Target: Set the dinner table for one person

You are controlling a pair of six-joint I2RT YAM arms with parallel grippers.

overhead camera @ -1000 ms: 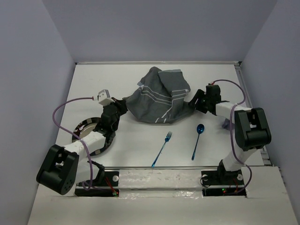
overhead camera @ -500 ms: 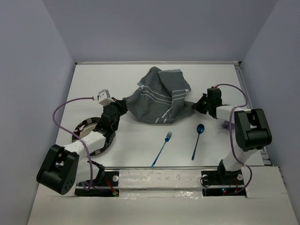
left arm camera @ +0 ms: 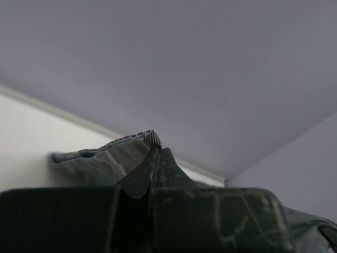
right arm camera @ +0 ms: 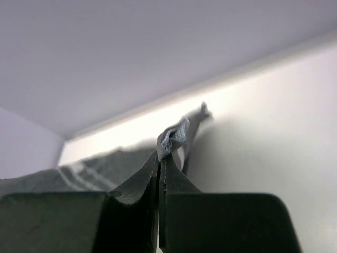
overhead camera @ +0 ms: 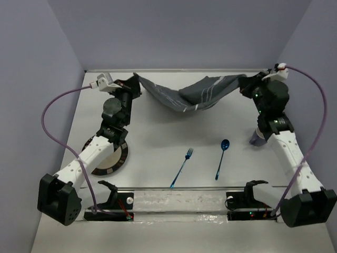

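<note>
Placemat [overhead camera: 194, 95] now raised, stretched left-right over dinner table [overhead camera: 158, 138], left hand [overhead camera: 136, 79] and right hand [overhead camera: 245, 82] pinching corners

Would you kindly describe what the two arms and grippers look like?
The left arm and right arm have white links and chunky black joints, each trailing a looping purple cable. The left gripper and right gripper are dark, with flat tapered fingers.

No writing, label, brand, number or sign can be read in any view. The dark grey cloth placemat [overhead camera: 195, 96], hanging at about twelve o'clock above the large plain white matte bench [overhead camera: 158, 142], shows only pale stripes. The bench's own surface is plain.
</note>
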